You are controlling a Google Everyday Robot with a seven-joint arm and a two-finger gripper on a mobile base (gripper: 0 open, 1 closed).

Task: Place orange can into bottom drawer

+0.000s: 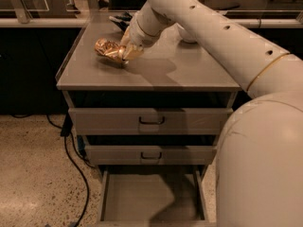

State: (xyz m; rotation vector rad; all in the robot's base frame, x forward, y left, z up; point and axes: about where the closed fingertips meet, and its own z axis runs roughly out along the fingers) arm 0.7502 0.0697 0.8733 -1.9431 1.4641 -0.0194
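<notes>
The orange can (108,50), shiny gold and dented, lies tilted at the back left of the grey cabinet top (189,72). My gripper (126,52) reaches in from the right and is shut on the can's right end, at or just above the surface. The bottom drawer (137,200) is pulled open below, near the floor, and its flat grey floor is partly in the arm's shadow. My white arm crosses the right side of the view and hides the cabinet's right edge.
Two shut grey drawer fronts with black handles (151,121) (151,155) sit above the open drawer. A dark snack bag (120,19) and a white bowl (185,34) lie behind the arm. A black cable (71,160) runs over the speckled floor at left.
</notes>
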